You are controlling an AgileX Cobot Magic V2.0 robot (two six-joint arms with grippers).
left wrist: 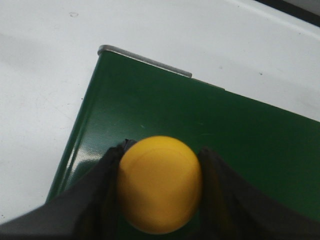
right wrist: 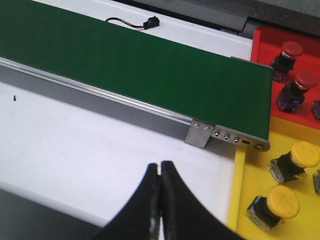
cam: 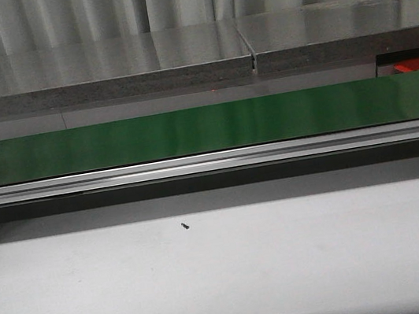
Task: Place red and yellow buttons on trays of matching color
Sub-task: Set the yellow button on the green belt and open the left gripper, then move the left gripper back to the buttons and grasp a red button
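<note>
At the left end of the green conveyor belt [left wrist: 210, 130], the left gripper [left wrist: 160, 185] pinches a yellow button [left wrist: 159, 184] by its domed cap, one dark finger [left wrist: 97, 192] pressed to each side of it, and holds it above the belt's surface near the belt's corner. The front view shows only the belt [cam: 205, 128] running across the white table [cam: 228, 273], with a tiny dark speck [cam: 184, 225] on the tabletop and neither arm in sight. Over the table beside the belt's right end, the right gripper [right wrist: 160, 200] has its fingers pressed together with nothing between them. Past that end lie a red tray [right wrist: 260, 45] carrying at least three red buttons [right wrist: 291, 50] and, next to it, a yellow tray [right wrist: 237, 190] carrying at least three yellow buttons [right wrist: 282, 201], all standing upright on their dark bases.
</note>
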